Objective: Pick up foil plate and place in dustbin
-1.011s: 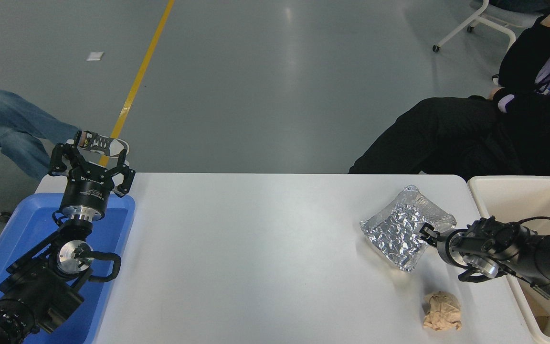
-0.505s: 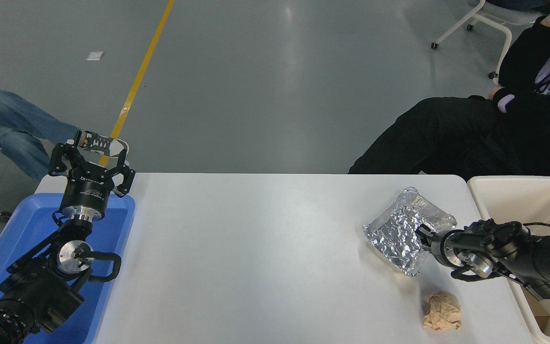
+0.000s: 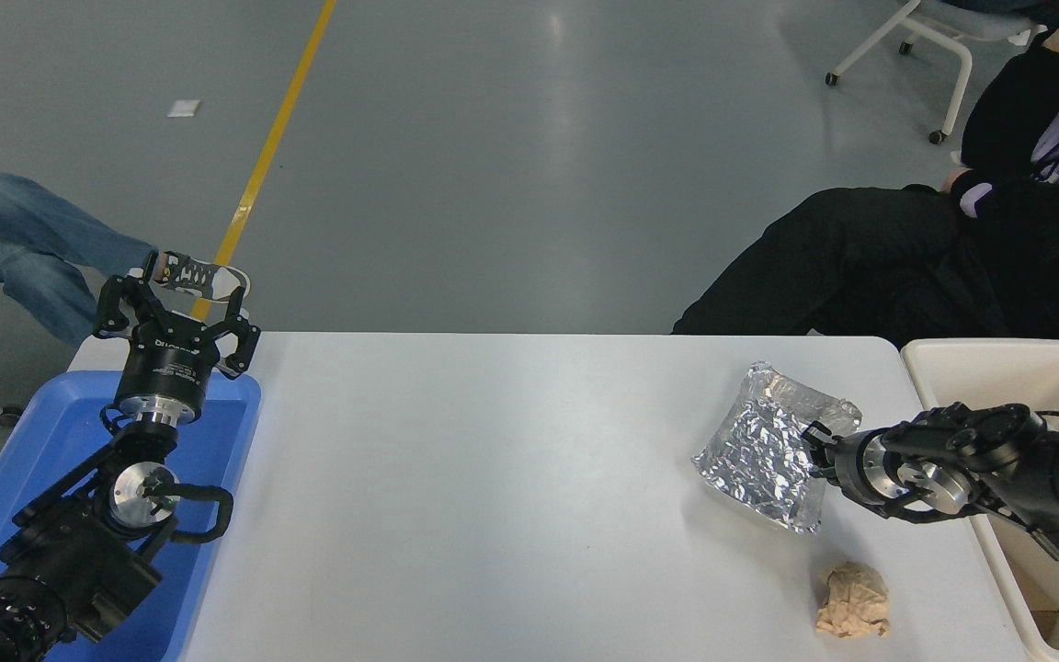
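Blue plastic tray (image 3: 51,432) sits at the bench's (image 3: 493,478) left end; the left end effector (image 3: 176,308) is parked above its far edge, fingers spread. Right of centre, the foil plate (image 3: 764,450) is tilted up on its near edge, its right rim pinched by the right end effector (image 3: 814,450). A crumpled tan paper ball (image 3: 851,599) lies nearer the camera. The dustbin (image 3: 1007,368) stands at the bench's right end.

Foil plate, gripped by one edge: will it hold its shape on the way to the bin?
Probably not fully. The foil plate looks thin and crinkled, so it may bend or sag from the right claw. It seems light, tilted up on one rim. A rim could crumple further against the bin.
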Controlling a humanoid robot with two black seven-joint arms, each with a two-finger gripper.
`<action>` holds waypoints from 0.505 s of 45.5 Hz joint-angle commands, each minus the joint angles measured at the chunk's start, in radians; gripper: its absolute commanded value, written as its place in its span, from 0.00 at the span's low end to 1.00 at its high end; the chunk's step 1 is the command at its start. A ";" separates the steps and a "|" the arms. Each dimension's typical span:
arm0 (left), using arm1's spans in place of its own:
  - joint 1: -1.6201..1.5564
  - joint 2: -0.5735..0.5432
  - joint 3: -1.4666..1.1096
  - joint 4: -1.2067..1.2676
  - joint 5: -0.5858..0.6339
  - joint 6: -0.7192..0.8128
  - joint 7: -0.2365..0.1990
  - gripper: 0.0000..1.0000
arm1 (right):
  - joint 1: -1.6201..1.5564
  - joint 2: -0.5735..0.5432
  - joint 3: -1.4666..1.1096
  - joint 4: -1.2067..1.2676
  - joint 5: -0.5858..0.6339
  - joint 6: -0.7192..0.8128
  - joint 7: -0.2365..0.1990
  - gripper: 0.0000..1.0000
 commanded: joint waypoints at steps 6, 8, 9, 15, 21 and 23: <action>0.000 0.000 0.002 0.000 0.000 -0.001 0.000 0.99 | 0.479 -0.094 -0.242 0.319 -0.098 0.245 0.005 0.00; 0.000 0.000 0.000 0.000 0.000 0.000 0.000 0.99 | 0.537 -0.097 -0.268 0.349 -0.108 0.271 0.005 0.00; 0.000 0.000 0.000 0.000 0.000 0.000 0.000 0.99 | 0.565 -0.099 -0.276 0.363 -0.110 0.282 0.005 0.00; 0.000 0.000 0.002 0.000 0.000 0.000 0.000 0.99 | 0.709 -0.139 -0.291 0.434 -0.113 0.346 0.003 0.00; 0.000 0.000 0.002 0.000 0.000 0.000 0.001 0.99 | 0.833 -0.182 -0.296 0.474 -0.115 0.425 0.002 0.00; 0.000 0.000 0.000 0.000 0.000 0.000 0.000 0.99 | 0.871 -0.195 -0.296 0.475 -0.116 0.452 0.002 0.00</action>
